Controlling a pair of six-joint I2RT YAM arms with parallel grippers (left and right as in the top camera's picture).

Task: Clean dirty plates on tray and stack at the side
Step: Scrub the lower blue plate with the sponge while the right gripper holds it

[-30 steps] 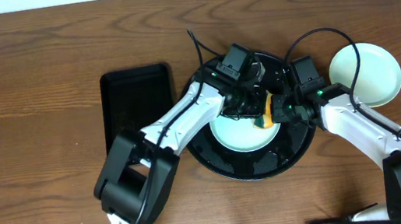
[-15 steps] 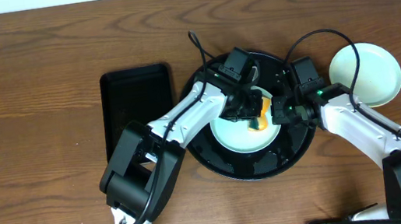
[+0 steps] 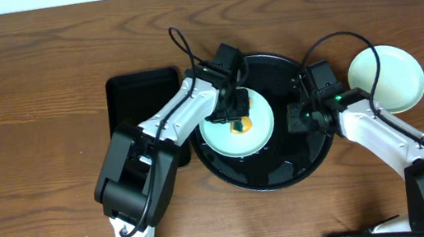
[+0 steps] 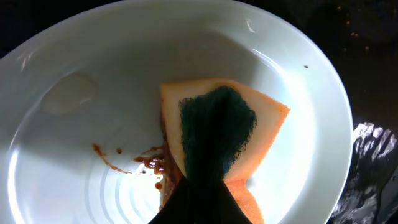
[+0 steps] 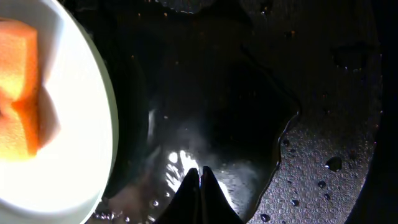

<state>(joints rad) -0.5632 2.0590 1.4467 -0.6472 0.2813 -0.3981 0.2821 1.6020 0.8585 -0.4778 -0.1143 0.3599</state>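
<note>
A pale mint-blue plate (image 3: 227, 137) lies in the left part of the round black tray (image 3: 285, 166). My left gripper (image 3: 238, 117) is shut on an orange sponge with a dark green pad (image 4: 217, 124) and presses it onto this plate (image 4: 81, 62). A thin brown sauce smear (image 4: 146, 163) shows left of the sponge. My right gripper (image 3: 293, 117) is shut and empty, low over the wet tray floor (image 5: 249, 93); its fingertips (image 5: 200, 176) are right of the plate's rim (image 5: 93, 112). A pale plate sits on the table right of the tray.
A smaller rectangular black tray (image 3: 143, 103) stands left of the round tray, partly under my left arm. Water drops cover the tray floor (image 5: 329, 165). Brown wooden table (image 3: 26, 95) lies all around.
The plate, with my left gripper and the sponge on it, has slid left across the tray, away from my right gripper. The right gripper has stayed in place.
</note>
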